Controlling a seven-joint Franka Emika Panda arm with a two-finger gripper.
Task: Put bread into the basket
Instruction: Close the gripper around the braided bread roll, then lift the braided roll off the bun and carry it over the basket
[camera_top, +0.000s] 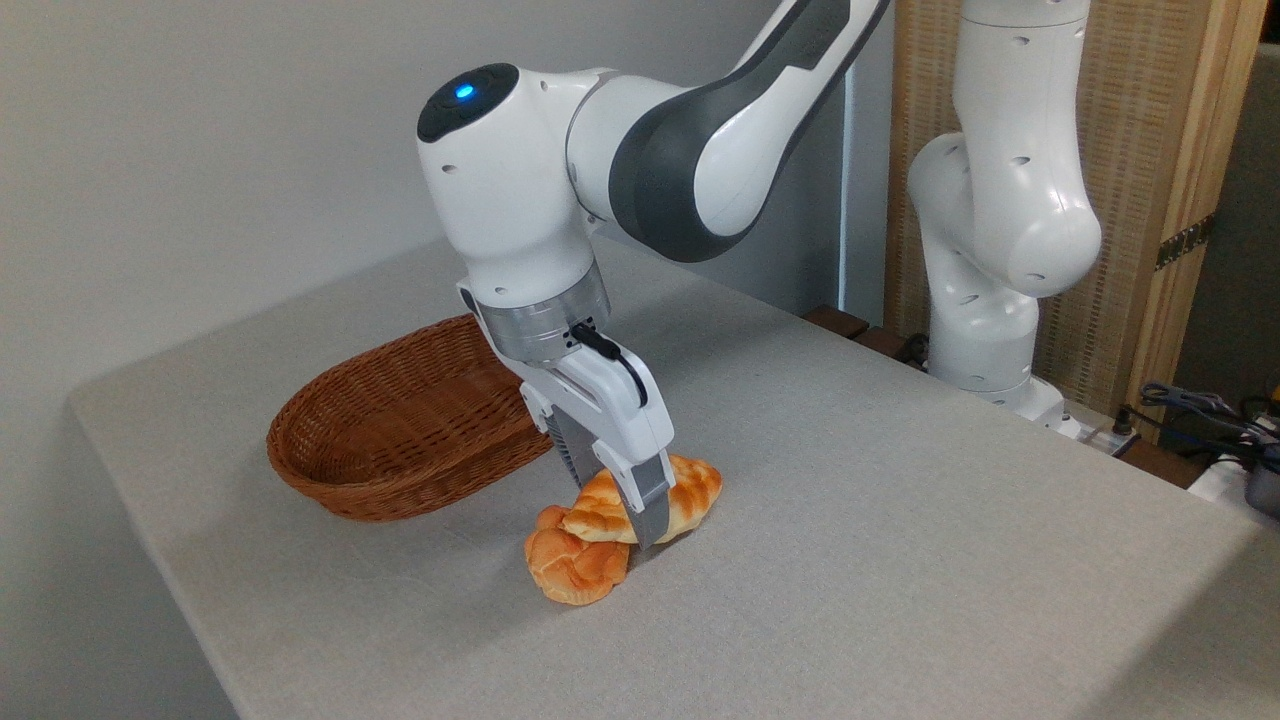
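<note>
The bread (692, 488), a pale golden braided loaf, lies on the grey table with its left end propped on a round orange bun (575, 570). My gripper (618, 515) points down over the loaf's middle. Its fingers stand open on either side: the near finger (648, 505) is in front of the loaf, and the far one's tip is hidden behind it. The reddish-brown wicker basket (400, 490) sits just left of the gripper, with nothing showing inside it. My wrist hides its right end.
The table's front-left edge (160, 560) runs nearer to the basket than to the bun. The arm's white base (990, 330) stands at the back right beside a wooden screen. Cables (1200, 410) lie at the far right.
</note>
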